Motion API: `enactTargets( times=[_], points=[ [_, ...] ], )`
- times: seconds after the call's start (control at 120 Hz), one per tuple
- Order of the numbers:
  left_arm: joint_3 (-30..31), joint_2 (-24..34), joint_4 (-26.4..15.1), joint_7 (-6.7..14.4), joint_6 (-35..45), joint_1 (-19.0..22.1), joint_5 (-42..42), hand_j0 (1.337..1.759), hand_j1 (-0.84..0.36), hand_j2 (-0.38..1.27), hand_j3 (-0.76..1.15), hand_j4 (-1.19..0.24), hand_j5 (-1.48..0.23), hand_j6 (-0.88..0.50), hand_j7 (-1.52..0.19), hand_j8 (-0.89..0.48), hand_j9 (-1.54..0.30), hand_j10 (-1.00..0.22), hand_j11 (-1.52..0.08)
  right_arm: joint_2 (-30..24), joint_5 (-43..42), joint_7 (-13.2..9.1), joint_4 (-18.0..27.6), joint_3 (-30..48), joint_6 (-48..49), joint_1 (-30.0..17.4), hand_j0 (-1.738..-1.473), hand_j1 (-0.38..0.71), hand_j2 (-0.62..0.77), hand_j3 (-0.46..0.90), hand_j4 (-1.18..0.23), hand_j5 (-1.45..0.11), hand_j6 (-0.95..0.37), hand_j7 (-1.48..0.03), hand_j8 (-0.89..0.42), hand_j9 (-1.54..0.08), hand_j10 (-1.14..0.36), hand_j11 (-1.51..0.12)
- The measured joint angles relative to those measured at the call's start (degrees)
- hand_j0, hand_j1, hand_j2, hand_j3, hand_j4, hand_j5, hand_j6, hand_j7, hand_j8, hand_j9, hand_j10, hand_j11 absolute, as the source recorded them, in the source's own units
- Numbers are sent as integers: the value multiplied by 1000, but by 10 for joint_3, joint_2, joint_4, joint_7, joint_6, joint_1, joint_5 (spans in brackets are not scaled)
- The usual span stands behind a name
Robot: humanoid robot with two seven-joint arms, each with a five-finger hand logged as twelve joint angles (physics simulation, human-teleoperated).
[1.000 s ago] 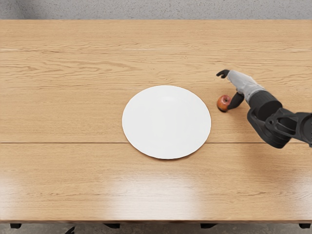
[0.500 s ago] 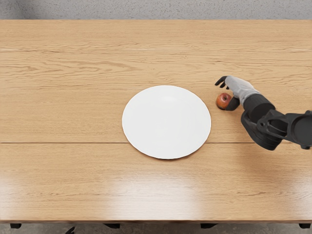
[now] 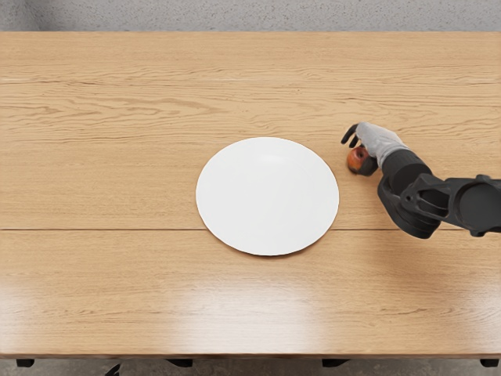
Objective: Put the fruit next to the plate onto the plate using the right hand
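In the head view, a white round plate (image 3: 267,196) is lying flat on the wooden tabletop (image 3: 117,117), near its middle. A small red apple (image 3: 355,159) is sitting on the tabletop just to the right of the plate, level with the plate's upper half, close to the rim but not touching it and not on it. The right arm (image 3: 430,202) is reaching in from the picture's right edge, its dark forearm lying to the right of the plate and pointing up and left toward the fruit. The right hand (image 3: 373,142) is draping over the apple from the side away from the plate, covering only its right edge so that most of it is still showing. The dark fingers (image 3: 349,135) are curling down around the apple's top and far side, closing on it, while the apple is resting on the wood. The left arm is not showing.
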Motion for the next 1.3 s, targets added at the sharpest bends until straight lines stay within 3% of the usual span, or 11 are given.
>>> enactTargets(
  times=[0.35, 0.633, 0.8, 0.883, 0.917, 0.942, 1.017, 1.042, 1.075, 1.167, 1.3],
  points=[
    [0, 0, 0, 0, 0, 0, 0, 1658, 337, 2, 0, -11, -13, -11, -13, -11, -13, -10, -13, 1, -2, -1, -1, 1, 9, 1, -1655, 323, 179, -1, -618, -739, -453, -771, -390, -759, -545, -767],
    [0, 0, 0, 0, 0, 0, 0, 1658, 337, 3, 0, -10, -14, -11, -14, -10, -13, -10, -14, 1, 0, -2, -1, 2, 19, 2, -1649, 342, 183, -2, -759, -817, -380, -908, -319, -856, -466, -895],
    [0, 0, 0, 0, 0, 0, 0, 1658, 337, 3, 0, -10, -14, -10, -13, -10, -13, -10, -14, 0, -1, -2, -1, 3, 26, 2, -1646, 331, 270, -1, -861, -902, -450, -1024, -351, -944, -466, -1003],
    [0, 0, 0, 0, 0, -1, 0, 1658, 337, 3, 0, -10, -13, -10, -13, -10, -13, -10, -13, -1, 3, -2, 0, 4, 33, 3, -1645, 289, 344, -1, -894, -925, -560, -1061, -471, -974, -568, -1033],
    [0, 0, 0, 0, 0, -1, 0, 1658, 337, 2, 0, -10, -13, -10, -13, -10, -13, -10, -13, -2, 7, -2, 0, 5, 37, 4, -1645, 265, 348, -2, -902, -936, -595, -1072, -499, -987, -586, -1044],
    [0, 0, 0, 0, 0, -1, 0, 1658, 337, 2, 0, -10, -13, -11, -13, -10, -13, -10, -13, -2, 9, -2, 0, 5, 39, 4, -1644, 250, 348, -76, -906, -944, -612, -1079, -529, -997, -598, -1053],
    [0, 0, 0, 0, 0, -2, 0, 1658, 337, 2, 0, -11, -13, -11, -13, -11, -13, -10, -13, -2, 13, -2, 0, 4, 42, 4, -1638, 158, 68, 48, -919, -957, -614, -1096, -533, -1003, -612, -1057],
    [0, 0, 0, 0, 0, -3, 0, 1658, 337, 2, 0, -11, -13, -11, -13, -11, -13, -10, -13, -2, 14, -2, 0, 4, 43, 5, -1635, 149, 44, 48, -921, -964, -621, -1101, -537, -1008, -613, -1064],
    [0, 0, 0, 0, 0, -3, 0, 1658, 337, 2, 0, -11, -13, -11, -13, -11, -13, -10, -13, -3, 16, -3, 0, 4, 44, 6, -1633, 140, 66, -27, -919, -980, -629, -1106, -542, -1021, -608, -1077],
    [1, 0, 0, 0, 0, -3, 0, 1658, 337, 2, 0, -11, -13, -11, -13, -11, -13, -11, -13, -6, 23, -2, 4, 5, 47, 16, -1640, 180, 223, 1, -899, -1044, -621, -1116, -508, -1070, -573, -1114],
    [0, 0, 0, 0, 0, -3, 0, 1658, 337, 2, 0, -11, -13, -11, -13, -11, -13, -11, -13, -9, 39, -1, 9, 4, 50, 34, -1646, 200, 253, 1, -878, -1107, -609, -1125, -476, -1121, -542, -1156]
  ],
)
